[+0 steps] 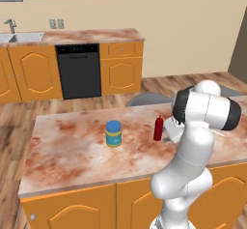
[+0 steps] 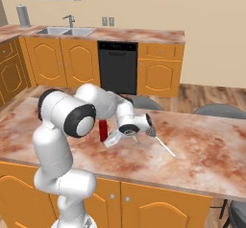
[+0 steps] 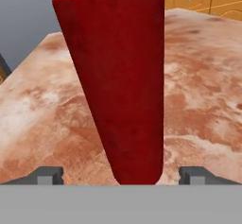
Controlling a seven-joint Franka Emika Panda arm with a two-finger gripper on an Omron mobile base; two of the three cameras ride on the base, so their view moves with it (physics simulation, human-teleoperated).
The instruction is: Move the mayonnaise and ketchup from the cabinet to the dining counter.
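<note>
Finding one: the ketchup stands upright on the dining surface, toward the robot's side of the marbled top; in the hand view the dark-red body rises between the two finger tips, with clear gaps on both sides; the tool is therefore released, its jaws spread wide and touching nothing; judged, the bottle has been set down and let go, standing on its own base.

Finding two: the mayonnaise stands upright on the same surface, apart from the ketchup and to its left in the left base view; the blue lid is on top; both task items appear to sit on the island and not on any shelf, so the delivery looks essentially complete.

Finding three: in the right base view the tool lies low and level just beside the bottle, which the arm partly hides; this side-on approach suits a slim, tall item gripped about its body.

Risk: the ketchup is narrow and tall; a sideways withdrawal could clip and topple it; a straight retreat away from the bottle seems the prudent course.

Also noted: a thin pale utensil lies on the surface nearby; its kind cannot be told.
</note>
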